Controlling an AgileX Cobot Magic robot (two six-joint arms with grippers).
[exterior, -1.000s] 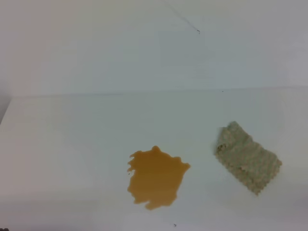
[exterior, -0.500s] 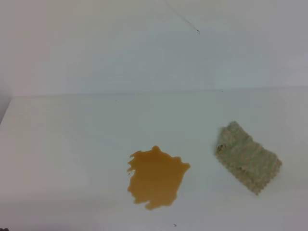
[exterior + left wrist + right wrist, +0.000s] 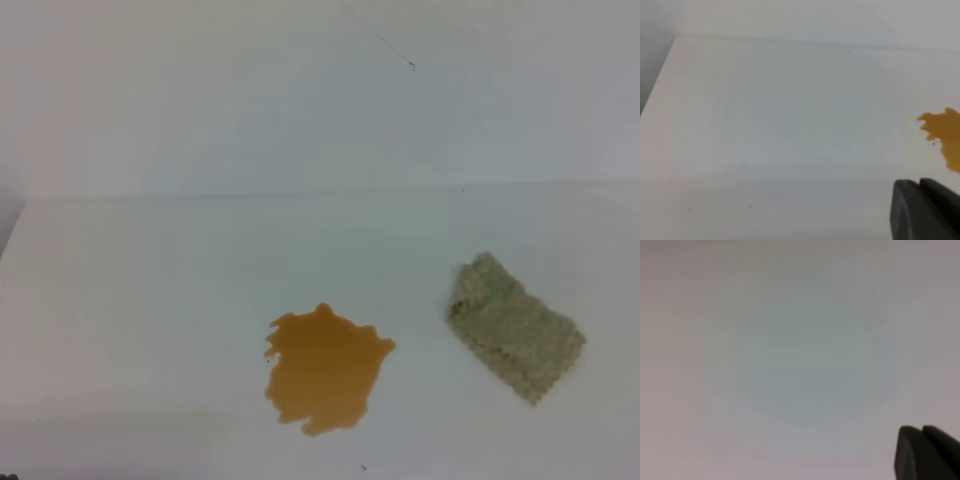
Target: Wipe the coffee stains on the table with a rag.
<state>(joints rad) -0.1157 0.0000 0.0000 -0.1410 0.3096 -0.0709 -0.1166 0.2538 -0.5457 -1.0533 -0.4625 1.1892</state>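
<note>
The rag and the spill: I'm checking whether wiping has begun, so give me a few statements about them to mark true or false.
1. The rag lies to the right of the coffee stains in the exterior high view. True.
2. The rag covers part of the stains. False: bare table separates them.
3. A gripper holds the rag. False: no gripper shows in the exterior high view, and the rag lies alone.
4. The left wrist view shows an edge of the stains at its right side. True.
5. The stains are blue. False: they are orange-brown.
</note>
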